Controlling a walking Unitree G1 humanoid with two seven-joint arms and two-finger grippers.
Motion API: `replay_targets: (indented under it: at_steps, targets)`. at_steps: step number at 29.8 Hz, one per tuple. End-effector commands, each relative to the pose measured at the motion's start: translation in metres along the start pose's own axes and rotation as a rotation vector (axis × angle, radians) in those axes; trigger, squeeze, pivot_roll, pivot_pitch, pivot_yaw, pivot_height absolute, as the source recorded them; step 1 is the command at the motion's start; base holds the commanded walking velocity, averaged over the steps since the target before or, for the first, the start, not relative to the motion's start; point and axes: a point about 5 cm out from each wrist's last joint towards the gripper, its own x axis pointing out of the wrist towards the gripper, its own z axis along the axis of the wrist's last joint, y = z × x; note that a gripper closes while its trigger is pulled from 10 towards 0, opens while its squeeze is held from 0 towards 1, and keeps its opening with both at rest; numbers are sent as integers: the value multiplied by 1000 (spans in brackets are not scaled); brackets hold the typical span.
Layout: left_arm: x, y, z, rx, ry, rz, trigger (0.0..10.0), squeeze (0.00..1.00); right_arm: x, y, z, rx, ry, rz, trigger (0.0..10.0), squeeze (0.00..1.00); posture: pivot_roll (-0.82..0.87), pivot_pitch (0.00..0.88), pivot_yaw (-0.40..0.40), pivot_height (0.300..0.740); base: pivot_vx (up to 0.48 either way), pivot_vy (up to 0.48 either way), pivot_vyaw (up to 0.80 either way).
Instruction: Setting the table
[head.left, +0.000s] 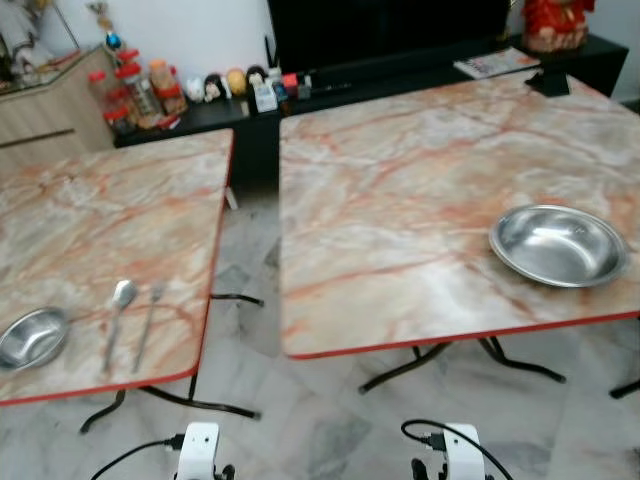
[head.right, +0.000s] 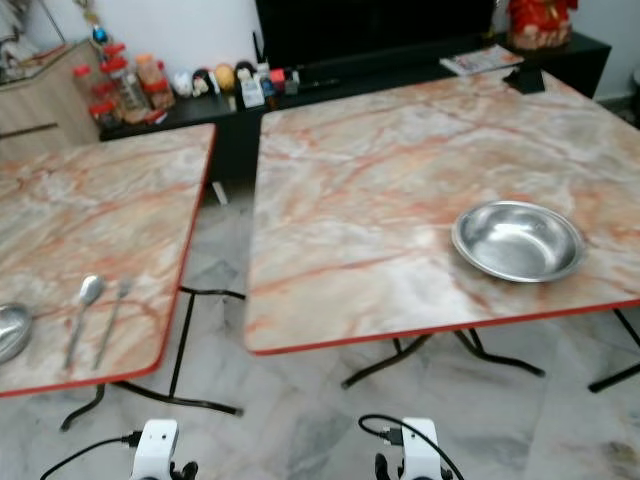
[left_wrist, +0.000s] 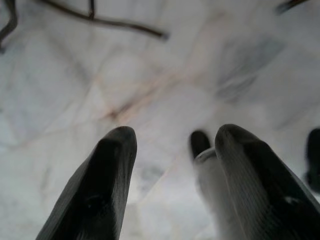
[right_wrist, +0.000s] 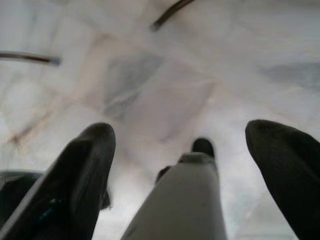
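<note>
Steel plate (head.left: 558, 245) sits far ahead-right of my right end effector (right_wrist: 185, 165); light, stiff, slick, so grip the rim. Both end effectors, incl. left end effector (left_wrist: 170, 170), open w/ nothing held.

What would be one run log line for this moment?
left end effector: open, hanging over floor | right end effector: open, hanging over floor | large bowl: right table | small bowl, spoon, fork: left table

Both tables, the left table (head.left: 110, 215) and the right table (head.left: 420, 190), have cream tops veined in orange-pink, edged in red, on black legs. The plate (head.left: 558, 244), bowl (head.left: 32, 337), spoon (head.left: 119, 305) and fork (head.left: 150, 315) are shiny silver. The floor (head.left: 320, 420) is pale grey marble-patterned tile.
</note>
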Motion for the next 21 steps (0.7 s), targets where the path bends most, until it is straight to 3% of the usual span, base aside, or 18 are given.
replay_targets:
  at_steps: [1,21]
  targets:
    - [1,0,7,0,-12,3,10000,0,-1,-2,-1,22,-1,-8,10000,0,-219,0,120,740,0,480,0]
    - [2,3,11,-31,-24,24,10000,0,0,-1,-2,45,-5,-9,10000,0,-187,0,106,740,0,480,0]
